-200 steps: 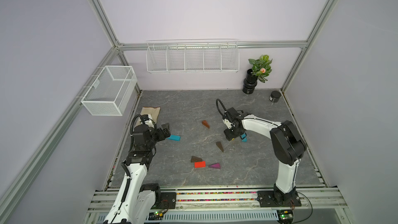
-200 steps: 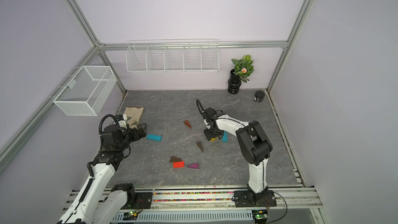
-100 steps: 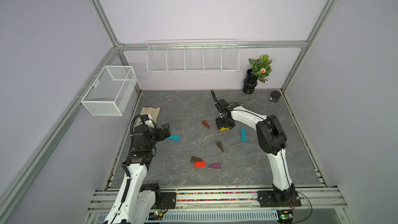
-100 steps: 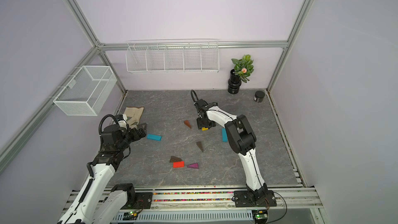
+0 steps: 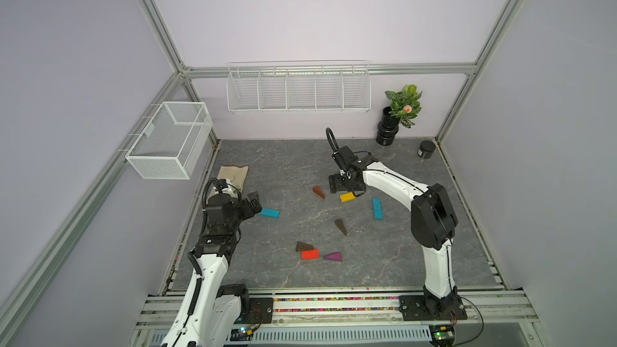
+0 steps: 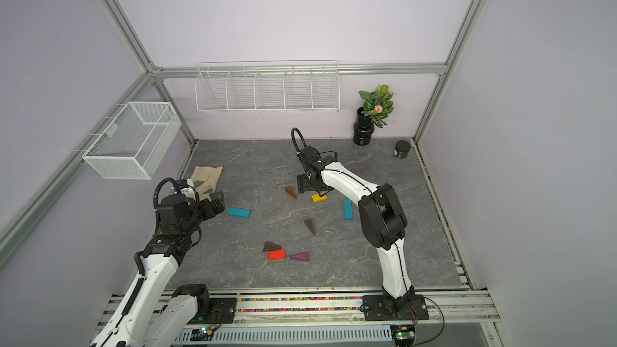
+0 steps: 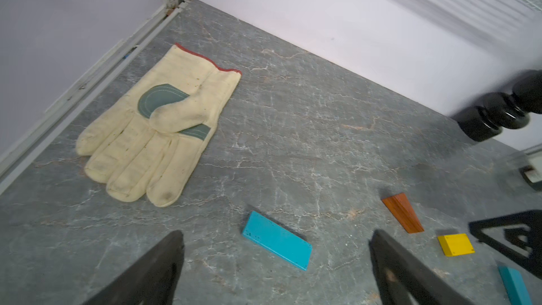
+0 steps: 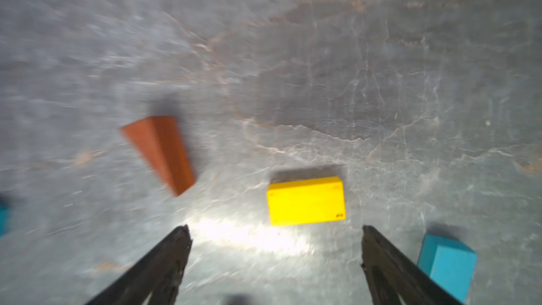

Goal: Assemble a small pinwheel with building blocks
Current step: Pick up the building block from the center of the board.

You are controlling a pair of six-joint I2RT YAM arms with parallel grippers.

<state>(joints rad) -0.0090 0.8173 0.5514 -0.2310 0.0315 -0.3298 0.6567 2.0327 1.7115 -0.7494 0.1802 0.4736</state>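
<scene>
The building blocks lie scattered flat on the grey table; no pinwheel shows. My right gripper [image 5: 345, 189] [image 8: 275, 228] hovers open and empty, just behind the yellow brick [image 5: 347, 197] [image 8: 306, 200]. An orange-brown wedge [image 5: 319, 191] [image 8: 161, 151] lies beside the brick. One teal bar [image 5: 377, 208] lies to the right. My left gripper [image 5: 253, 205] [image 7: 277, 235] is open and empty, facing the other teal bar [image 5: 269, 212] [image 7: 277, 244]. Nearer the front lie a brown wedge [image 5: 341, 226], a dark wedge [image 5: 303, 246], the red brick [image 5: 310, 254] and the purple wedge [image 5: 333, 256].
A beige work glove [image 5: 233, 175] [image 7: 155, 130] lies at the left edge behind my left arm. A black vase with a plant [image 5: 389, 128] and a small black jar [image 5: 426, 149] stand at the back right. Wire baskets [image 5: 297, 90] hang on the walls.
My right gripper left the right teal bar lying on the table, carried the yellow brick left and back, and its jaws opened wider and let it go. The left arm stayed still.
</scene>
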